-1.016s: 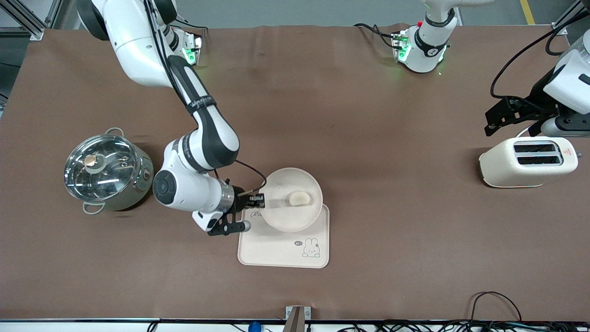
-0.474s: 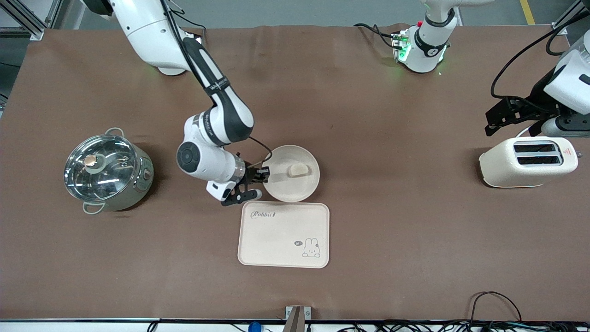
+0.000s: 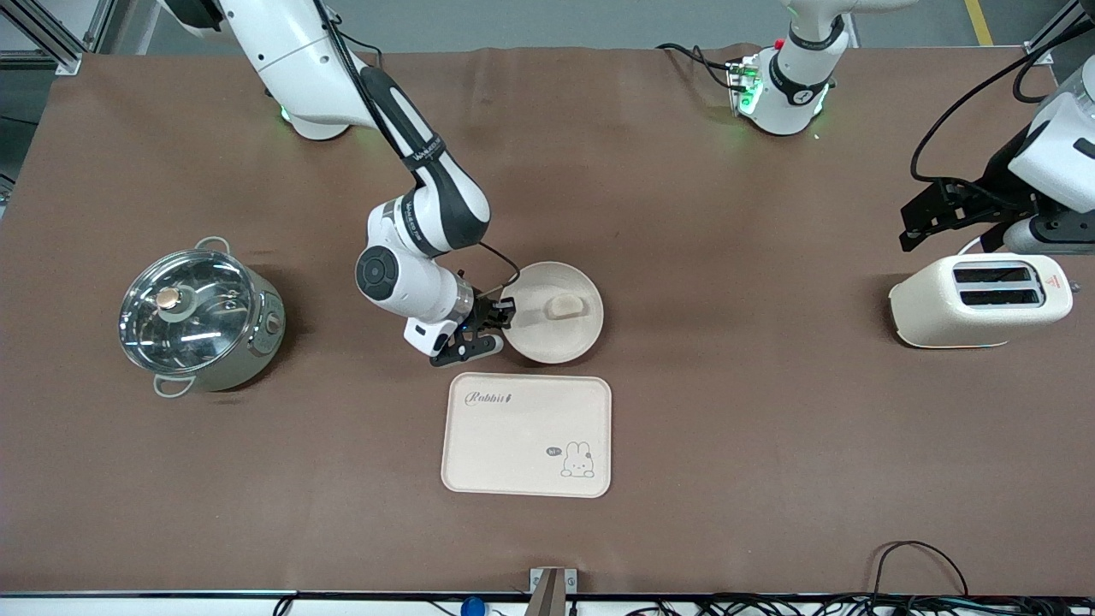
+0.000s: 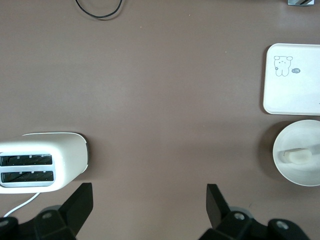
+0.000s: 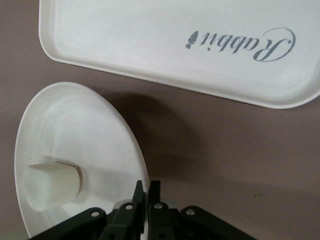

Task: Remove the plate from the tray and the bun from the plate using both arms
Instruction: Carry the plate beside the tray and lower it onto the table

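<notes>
The round cream plate (image 3: 554, 325) is held just above the brown table, farther from the front camera than the rabbit tray (image 3: 526, 435). The pale bun (image 3: 565, 306) lies on it. My right gripper (image 3: 503, 310) is shut on the plate's rim at the side toward the right arm's end. The right wrist view shows the plate (image 5: 75, 130), the bun (image 5: 50, 186) and my right gripper (image 5: 148, 189) pinching the rim. My left gripper (image 4: 150, 205) is open and empty, up over the table beside the toaster (image 3: 979, 299). The left wrist view also shows the plate (image 4: 300, 175).
A steel pot with a glass lid (image 3: 198, 318) stands toward the right arm's end. A cream toaster (image 4: 42, 162) stands toward the left arm's end. The tray (image 5: 190, 45) with "Rabbit" print lies near the plate. Cables run along the front edge.
My right gripper has carried the plate with the bun off the tray, away from the front camera, and a little toward the left arm's end. The left arm has not moved.
</notes>
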Controlling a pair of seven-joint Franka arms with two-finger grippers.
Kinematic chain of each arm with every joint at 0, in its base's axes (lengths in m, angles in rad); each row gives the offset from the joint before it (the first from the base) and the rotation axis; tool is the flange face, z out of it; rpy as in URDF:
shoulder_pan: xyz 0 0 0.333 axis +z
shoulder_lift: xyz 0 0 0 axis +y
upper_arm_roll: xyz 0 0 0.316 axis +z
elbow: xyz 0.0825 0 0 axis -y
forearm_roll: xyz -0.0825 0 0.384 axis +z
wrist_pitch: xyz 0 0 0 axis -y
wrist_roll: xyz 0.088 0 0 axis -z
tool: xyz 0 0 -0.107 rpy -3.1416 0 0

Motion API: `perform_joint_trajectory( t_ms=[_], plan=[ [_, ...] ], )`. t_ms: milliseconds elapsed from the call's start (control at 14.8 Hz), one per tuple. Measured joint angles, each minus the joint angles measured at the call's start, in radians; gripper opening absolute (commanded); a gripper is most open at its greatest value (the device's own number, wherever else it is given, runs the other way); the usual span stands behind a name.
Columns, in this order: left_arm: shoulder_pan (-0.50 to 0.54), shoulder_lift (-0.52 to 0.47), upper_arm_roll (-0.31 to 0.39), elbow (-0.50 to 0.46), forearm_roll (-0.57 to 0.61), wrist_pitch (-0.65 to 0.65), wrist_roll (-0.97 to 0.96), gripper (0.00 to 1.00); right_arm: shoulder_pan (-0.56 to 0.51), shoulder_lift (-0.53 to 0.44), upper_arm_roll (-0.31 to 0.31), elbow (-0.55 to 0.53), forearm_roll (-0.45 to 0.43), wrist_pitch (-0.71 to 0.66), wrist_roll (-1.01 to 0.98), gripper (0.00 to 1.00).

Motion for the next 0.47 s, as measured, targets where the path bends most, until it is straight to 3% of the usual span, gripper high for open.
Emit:
perform_joint_trajectory(
  t_ms=[474],
  plan=[
    [0.000, 0.000, 0.000, 0.000, 0.000, 0.000, 0.000, 1.00, 0.018, 0.008, 0.006, -0.021, 0.060, 0.032, -0.003, 0.03]
  ],
)
